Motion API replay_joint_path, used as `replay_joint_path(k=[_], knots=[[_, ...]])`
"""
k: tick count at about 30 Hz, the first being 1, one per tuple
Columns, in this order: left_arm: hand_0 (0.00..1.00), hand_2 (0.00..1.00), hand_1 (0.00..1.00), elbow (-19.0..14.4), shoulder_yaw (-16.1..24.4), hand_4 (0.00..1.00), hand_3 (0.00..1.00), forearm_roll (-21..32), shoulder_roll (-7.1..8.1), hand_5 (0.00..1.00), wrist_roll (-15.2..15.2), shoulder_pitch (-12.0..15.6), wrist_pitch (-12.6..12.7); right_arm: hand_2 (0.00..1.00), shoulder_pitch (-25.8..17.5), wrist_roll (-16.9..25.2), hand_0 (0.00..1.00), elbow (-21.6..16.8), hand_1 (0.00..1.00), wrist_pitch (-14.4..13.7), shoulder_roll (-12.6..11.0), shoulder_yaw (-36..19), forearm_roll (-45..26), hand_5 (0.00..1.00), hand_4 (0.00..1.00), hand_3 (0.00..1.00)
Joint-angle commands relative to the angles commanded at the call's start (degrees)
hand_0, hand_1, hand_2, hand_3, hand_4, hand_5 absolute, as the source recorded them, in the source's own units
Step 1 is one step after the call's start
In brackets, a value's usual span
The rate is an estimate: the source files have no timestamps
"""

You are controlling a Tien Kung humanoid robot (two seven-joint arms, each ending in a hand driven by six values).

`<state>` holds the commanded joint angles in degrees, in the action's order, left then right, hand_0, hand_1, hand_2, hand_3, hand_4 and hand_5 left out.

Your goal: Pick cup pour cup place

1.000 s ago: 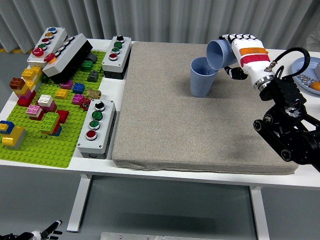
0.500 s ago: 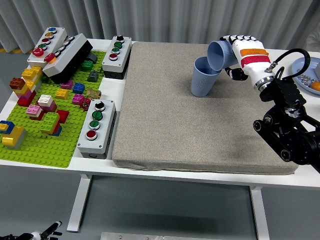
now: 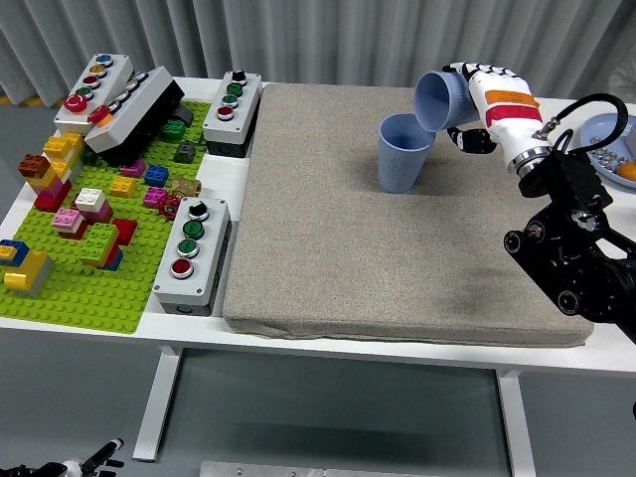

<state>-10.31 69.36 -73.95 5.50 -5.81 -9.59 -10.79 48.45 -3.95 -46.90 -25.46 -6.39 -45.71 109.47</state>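
A blue ribbed cup point(image 3: 402, 152) stands upright on the grey mat point(image 3: 397, 238), toward its far edge. My right hand point(image 3: 475, 94) holds a second blue cup point(image 3: 441, 100) tipped on its side, mouth down and to the left, just above and right of the standing cup's rim. The two cups are apart by a small gap. The hand's white fingers wrap the tipped cup's body. My left arm is mostly out of view.
A green baseplate point(image 3: 89, 268) with several loose bricks lies at the left. Button boxes point(image 3: 192, 250) point(image 3: 234, 107) point(image 3: 94, 87) stand along the mat's left edge and the far left. A plate point(image 3: 618, 139) with small items sits at the far right edge.
The held cup has risen slightly and moved right, off the standing cup's rim. The standing cup has stayed in place.
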Motion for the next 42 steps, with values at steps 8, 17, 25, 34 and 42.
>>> replay_joint_path(k=[8, 17, 25, 34, 42], knots=[[0.850, 0.906, 0.840, 0.0, 0.0, 0.618, 0.794, 0.0, -0.10, 0.998, 0.0, 0.0, 0.0, 0.564, -0.8, 3.7, 0.826, 2.2, 0.672, 1.8, 0.5, -5.4, -18.6, 0.002, 0.502, 0.550], [0.850, 0.906, 0.840, 0.0, -0.1, 0.617, 0.794, 0.0, -0.24, 0.998, 0.0, 0.0, 0.0, 0.564, -2.9, 5.0, 0.826, 4.4, 0.670, 5.8, 1.6, -11.9, -39.8, 0.002, 0.502, 0.548], [0.850, 0.906, 0.840, 0.0, -0.3, 0.616, 0.794, 0.0, -0.30, 0.998, 0.0, 0.3, -0.1, 0.563, -5.5, 5.7, 0.824, 5.8, 0.670, 6.3, 2.9, -14.9, -48.3, 0.002, 0.501, 0.545], [0.850, 0.906, 0.840, 0.0, -0.6, 0.616, 0.795, 0.0, -0.38, 0.998, 0.0, 0.6, -0.1, 0.563, -8.8, 6.8, 0.824, 5.8, 0.670, 4.8, 3.8, -14.9, -45.6, 0.002, 0.501, 0.545], [0.850, 0.906, 0.840, 0.0, -0.9, 0.615, 0.794, 0.2, -0.47, 0.998, 0.0, 0.6, -0.1, 0.564, -10.5, 9.1, 0.823, 7.1, 0.671, 8.3, 4.6, -17.8, -52.7, 0.002, 0.502, 0.547]])
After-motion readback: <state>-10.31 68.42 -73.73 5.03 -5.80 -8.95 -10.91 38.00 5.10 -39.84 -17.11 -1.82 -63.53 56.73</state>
